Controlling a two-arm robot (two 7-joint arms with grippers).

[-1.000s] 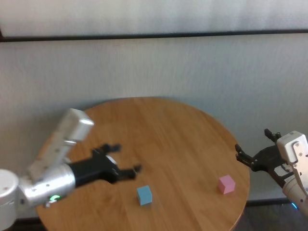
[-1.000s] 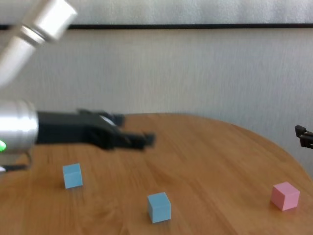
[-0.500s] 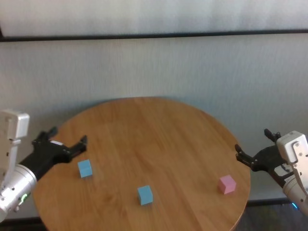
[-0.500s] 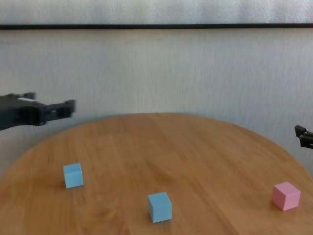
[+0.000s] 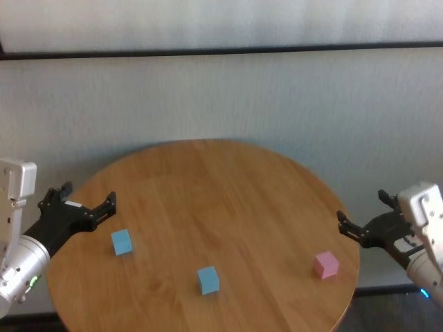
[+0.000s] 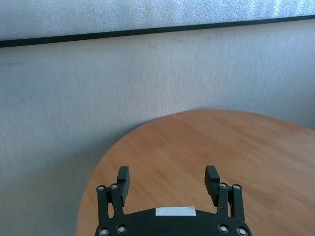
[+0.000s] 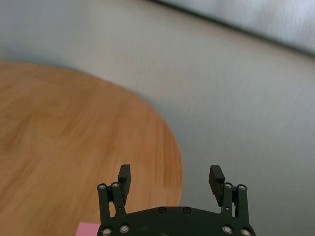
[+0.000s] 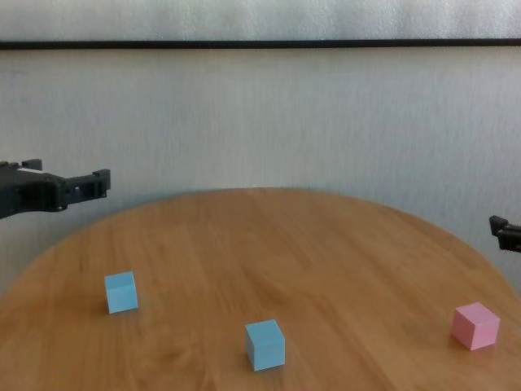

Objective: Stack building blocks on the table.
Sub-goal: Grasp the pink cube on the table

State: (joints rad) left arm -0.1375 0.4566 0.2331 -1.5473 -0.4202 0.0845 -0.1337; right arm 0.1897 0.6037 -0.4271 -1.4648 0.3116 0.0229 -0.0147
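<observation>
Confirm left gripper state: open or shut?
Open. The left gripper shows its two fingers spread wide with nothing between them, at the table left edge.

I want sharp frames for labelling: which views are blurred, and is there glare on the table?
Right wrist view: table and wall are smeared, the right gripper stays crisp. Head, chest and left wrist views look steady, blocks sharp-edged. Chest view: soft sheen on the wood, no hard glare; the blue block casts only a faint shadow.

We see a large round wood-grain table (image 5: 228, 200) bearing three small matte cubes, all apart — a light blue cube (image 5: 122, 242) at nine o'clock, another light blue cube (image 5: 208, 280) at six, a pink cube (image 5: 325, 264) toward four.
</observation>
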